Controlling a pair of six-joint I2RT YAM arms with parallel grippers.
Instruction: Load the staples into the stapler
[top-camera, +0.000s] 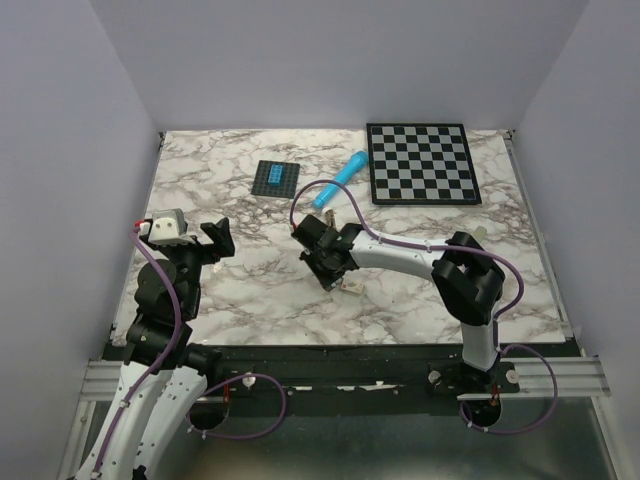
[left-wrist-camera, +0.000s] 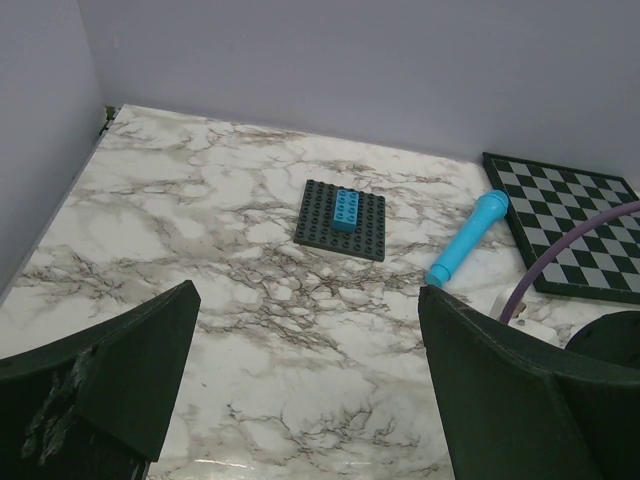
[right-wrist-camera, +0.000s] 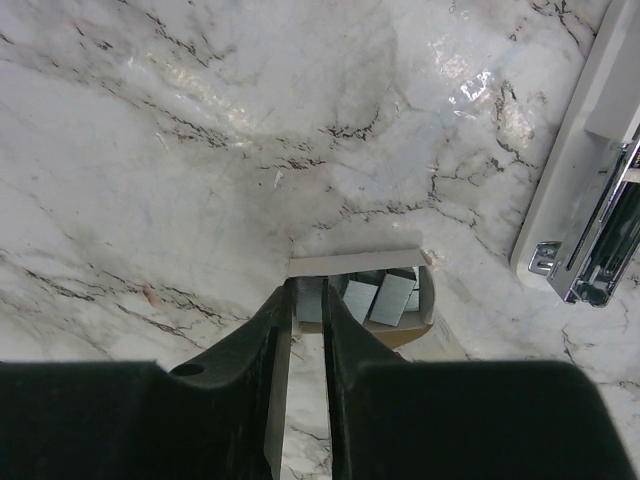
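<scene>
Now the right claw (right-wrist-camera: 307, 292) sits in the small open cardboard box (right-wrist-camera: 350, 262), tips nearly together among the silvery-grey flat staple blocks (right-wrist-camera: 392, 298). Gripping or not, can't tell. The cream-white bar-shaped stapler (right-wrist-camera: 585, 170) lies just beside. Danger: a thin block slipping free, or the box dragging along. The left claw (left-wrist-camera: 307, 295) is spread wide, empty.

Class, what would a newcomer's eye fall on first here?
The black-and-white checkerboard at the far right of the table stands out most, with a bright blue cylinder just left of it. Nearer, the right gripper points into a small box of staples, the open stapler beside it.
</scene>
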